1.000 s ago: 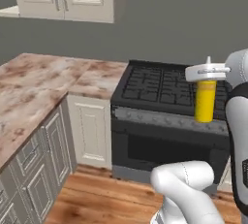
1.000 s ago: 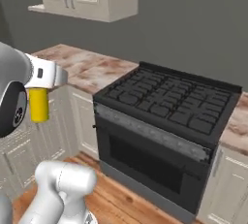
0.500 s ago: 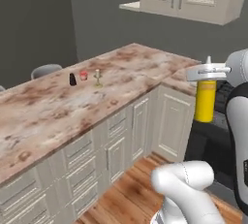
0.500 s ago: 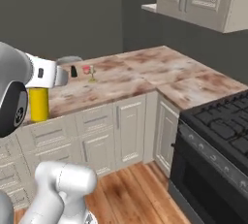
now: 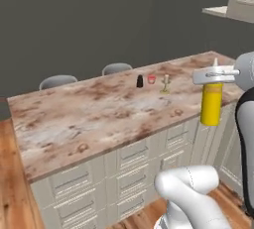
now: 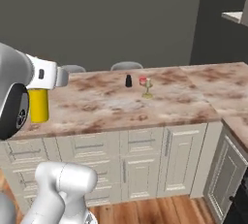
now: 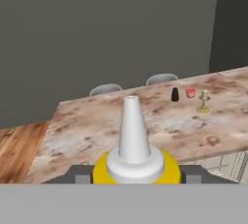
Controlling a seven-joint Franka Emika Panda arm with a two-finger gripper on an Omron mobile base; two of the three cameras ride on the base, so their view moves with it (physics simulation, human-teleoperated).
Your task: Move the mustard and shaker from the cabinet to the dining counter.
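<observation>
Gripping the mustard (image 5: 211,105) upright, jaws hang beside dining counter (image 5: 99,119).

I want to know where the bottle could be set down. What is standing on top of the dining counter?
On the dining counter stand the black shaker, a small red cup and a beige goblet, grouped near its far edge. The held mustard covers part of the right end.
</observation>
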